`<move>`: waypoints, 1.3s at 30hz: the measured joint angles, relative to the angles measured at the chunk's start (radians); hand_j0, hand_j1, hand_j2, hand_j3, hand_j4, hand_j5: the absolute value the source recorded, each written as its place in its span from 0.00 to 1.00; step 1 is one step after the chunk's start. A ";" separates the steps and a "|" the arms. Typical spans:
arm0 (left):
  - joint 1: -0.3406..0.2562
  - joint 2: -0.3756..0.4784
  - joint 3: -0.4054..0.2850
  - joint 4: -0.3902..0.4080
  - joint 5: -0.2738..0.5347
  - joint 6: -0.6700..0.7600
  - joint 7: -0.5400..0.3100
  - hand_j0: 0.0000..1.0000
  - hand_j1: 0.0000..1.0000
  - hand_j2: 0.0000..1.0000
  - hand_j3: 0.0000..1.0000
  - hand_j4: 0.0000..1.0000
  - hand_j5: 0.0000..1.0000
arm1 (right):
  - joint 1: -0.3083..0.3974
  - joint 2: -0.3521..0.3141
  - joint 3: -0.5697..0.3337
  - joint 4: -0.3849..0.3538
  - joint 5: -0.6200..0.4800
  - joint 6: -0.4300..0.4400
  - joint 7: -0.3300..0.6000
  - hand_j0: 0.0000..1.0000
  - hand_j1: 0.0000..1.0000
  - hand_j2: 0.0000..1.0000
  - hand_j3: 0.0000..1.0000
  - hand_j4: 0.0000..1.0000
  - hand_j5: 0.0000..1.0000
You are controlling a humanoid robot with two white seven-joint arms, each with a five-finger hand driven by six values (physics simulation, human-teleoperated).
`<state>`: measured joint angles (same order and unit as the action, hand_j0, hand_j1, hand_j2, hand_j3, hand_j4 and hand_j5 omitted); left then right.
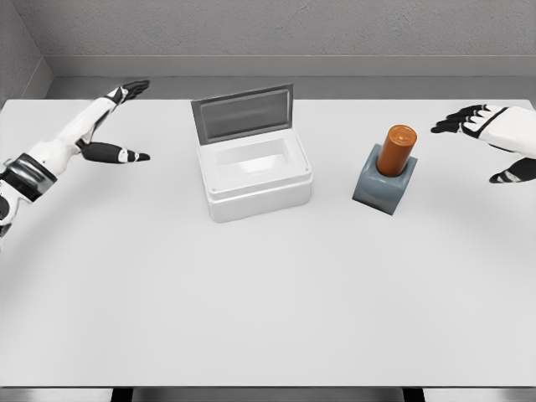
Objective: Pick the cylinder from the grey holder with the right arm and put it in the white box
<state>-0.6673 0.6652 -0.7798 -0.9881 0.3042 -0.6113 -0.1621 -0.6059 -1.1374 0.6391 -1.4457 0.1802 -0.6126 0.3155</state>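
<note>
White table (pixel 251 310), grey wall (pixel 276 29) behind, perhaps dark legs below

On the counter (pixel 268 293), the box (pixel 255 172) sits left of the holder (pixel 383 188); the cylinder (pixel 396 150) stands upright in the holder; the lid (pixel 243 110) rises behind the box.

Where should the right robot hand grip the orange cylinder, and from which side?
Probably the exposed upper half of the orange cylinder, taken from the right. Its lower part sits inside the grey block-shaped holder, so only the top is free, and the open right robot hand is already on that side. Then lift it upward.
</note>
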 measured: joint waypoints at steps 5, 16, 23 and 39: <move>0.000 0.001 -0.017 0.003 -0.003 0.000 -0.056 1.00 1.00 1.00 1.00 1.00 1.00 | -0.075 0.006 0.010 -0.003 -0.008 0.000 -0.007 1.00 1.00 1.00 1.00 1.00 1.00; 0.003 0.007 -0.005 0.005 -0.014 -0.001 -0.091 1.00 1.00 1.00 1.00 1.00 1.00 | -0.298 0.056 0.250 -0.011 -0.006 0.000 0.029 1.00 1.00 1.00 1.00 1.00 1.00; 0.002 0.008 -0.003 0.001 -0.015 -0.001 -0.100 1.00 1.00 1.00 1.00 1.00 1.00 | -0.368 0.105 0.319 0.003 -0.008 0.000 0.033 1.00 1.00 1.00 1.00 1.00 1.00; 0.012 0.009 0.026 0.001 -0.024 -0.001 -0.102 1.00 1.00 1.00 1.00 1.00 1.00 | -0.437 0.153 0.431 0.033 -0.009 0.000 0.045 1.00 1.00 1.00 1.00 1.00 1.00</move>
<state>-0.6550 0.6738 -0.7539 -0.9872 0.2805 -0.6120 -0.2637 -1.0431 -0.9842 1.0697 -1.4128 0.1708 -0.6127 0.3604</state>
